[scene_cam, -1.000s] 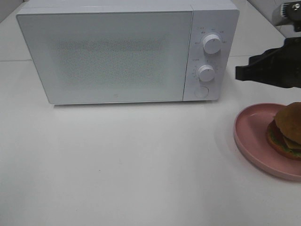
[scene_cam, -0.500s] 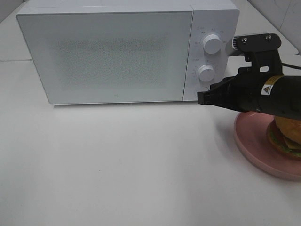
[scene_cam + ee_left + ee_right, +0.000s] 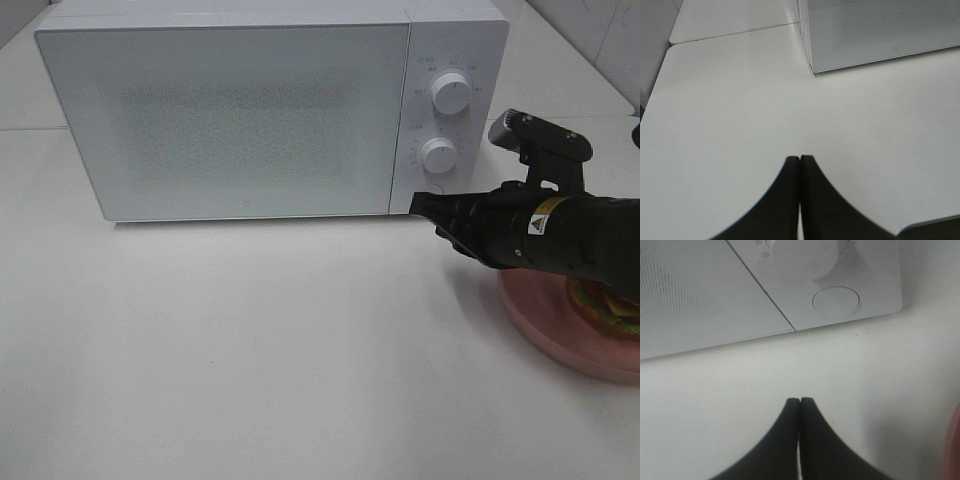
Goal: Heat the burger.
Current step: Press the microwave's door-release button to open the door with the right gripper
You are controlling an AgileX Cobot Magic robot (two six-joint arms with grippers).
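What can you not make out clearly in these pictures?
- Burger: exterior high view, mostly hidden under the right arm.
- Pink plate: partly covered by that arm, cut off by the edge.
- Microwave inside: hidden behind its frosted door.
- Dial markings: too small to read.

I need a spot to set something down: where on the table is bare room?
Bare: the wide table stretch in front of the microwave, out to the left edge. Crowded: the right side, where the right hand reaches to the control panel, its arm above the pink plate holding the burger.
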